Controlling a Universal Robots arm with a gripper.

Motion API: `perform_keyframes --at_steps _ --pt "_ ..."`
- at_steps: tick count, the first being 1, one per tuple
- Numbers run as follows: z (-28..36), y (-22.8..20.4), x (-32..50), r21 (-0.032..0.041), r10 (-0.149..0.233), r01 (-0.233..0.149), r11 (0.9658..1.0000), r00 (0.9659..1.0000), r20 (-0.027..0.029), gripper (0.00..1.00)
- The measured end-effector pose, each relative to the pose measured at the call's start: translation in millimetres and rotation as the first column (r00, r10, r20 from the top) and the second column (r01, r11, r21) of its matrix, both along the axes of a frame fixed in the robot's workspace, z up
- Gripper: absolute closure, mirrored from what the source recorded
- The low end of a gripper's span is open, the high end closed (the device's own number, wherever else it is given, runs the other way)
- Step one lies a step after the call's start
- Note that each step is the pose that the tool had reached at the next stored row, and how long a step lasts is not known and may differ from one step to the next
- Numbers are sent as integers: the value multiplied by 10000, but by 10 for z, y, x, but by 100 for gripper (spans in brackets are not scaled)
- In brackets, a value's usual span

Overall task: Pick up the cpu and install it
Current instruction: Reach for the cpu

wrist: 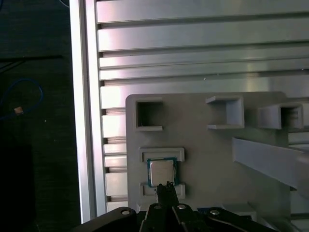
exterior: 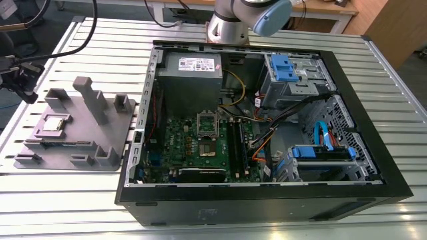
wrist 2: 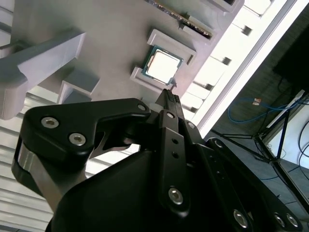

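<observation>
Slatted table (exterior: 267, 40): exterior view shows the open case (exterior: 253, 202); both wrist views, cpu (wrist: 161, 172) beside hand (wrist: 166, 185) (fingers (wrist 2: 169, 102) together).

Slotted aluminium table (exterior: 100, 45): grey fixture plate (exterior: 67, 107) on the exterior view's left, open PC case (exterior: 267, 202) just beside it on the right, arm base (exterior: 230, 27) at far edge.

One cpu (wrist: 161, 172) edge hidden under the gripper (wrist: 166, 185) (first wrist view); arm (exterior: 245, 20) cropped.
</observation>
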State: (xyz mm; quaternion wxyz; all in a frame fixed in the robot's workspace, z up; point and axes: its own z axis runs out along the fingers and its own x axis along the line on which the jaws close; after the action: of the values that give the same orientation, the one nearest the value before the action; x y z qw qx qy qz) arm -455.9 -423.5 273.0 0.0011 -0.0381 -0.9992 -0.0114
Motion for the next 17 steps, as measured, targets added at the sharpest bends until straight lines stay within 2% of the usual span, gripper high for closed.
perform_keyframes --at_steps 3,9,17 --pt "-36 -1 0 -1 0 0 10000 10000 -20 89" --pt "-45 -1 1 1 1 -1 10000 10000 -18 89" --pt "-148 -4 1 0 67 -67 10000 10000 -19 89"
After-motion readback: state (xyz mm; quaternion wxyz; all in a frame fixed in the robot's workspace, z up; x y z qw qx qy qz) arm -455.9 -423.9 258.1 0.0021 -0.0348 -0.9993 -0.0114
